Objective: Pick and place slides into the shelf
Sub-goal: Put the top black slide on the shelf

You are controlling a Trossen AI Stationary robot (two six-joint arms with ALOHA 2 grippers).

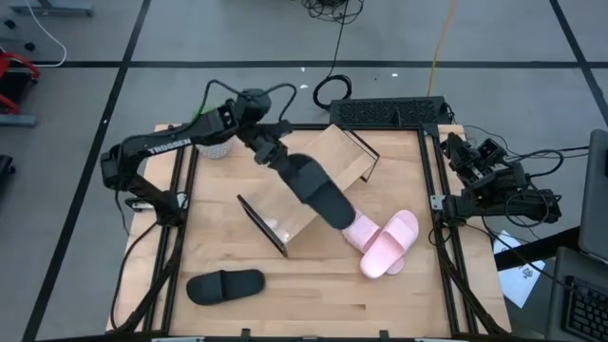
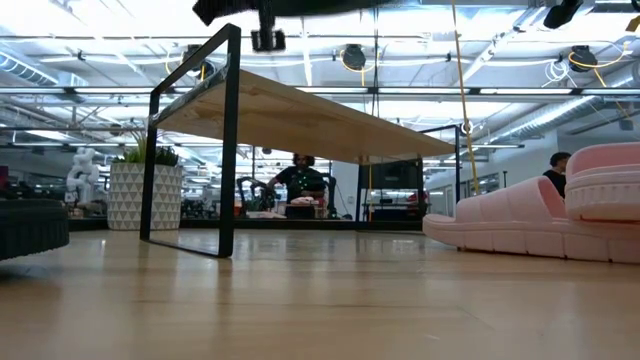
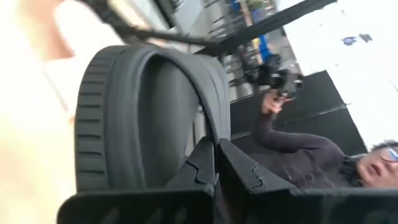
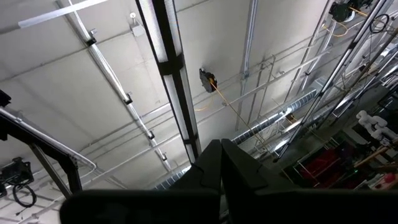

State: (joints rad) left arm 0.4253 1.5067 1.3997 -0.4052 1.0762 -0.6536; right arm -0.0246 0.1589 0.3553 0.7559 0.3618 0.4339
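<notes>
Four slides in sight: one black one held up in the air, one black one lying on the worktop, and the pink pair lying together.

Over the shelf, which lies slanted across the middle of the worktop, the left gripper is clenched on the raised black slide; the wrist view shows its fingers pinched together on the slide's strap. That slide hangs above the shelf's top board, its far end reaching toward the pink pair, which rests just beside the shelf's right end, one pink slide partly on the other. The second black slide lies flat near the worktop's front left, well apart from the shelf. Folded off the worktop's right edge, the right gripper is clenched on nothing and points at the ceiling.
</notes>
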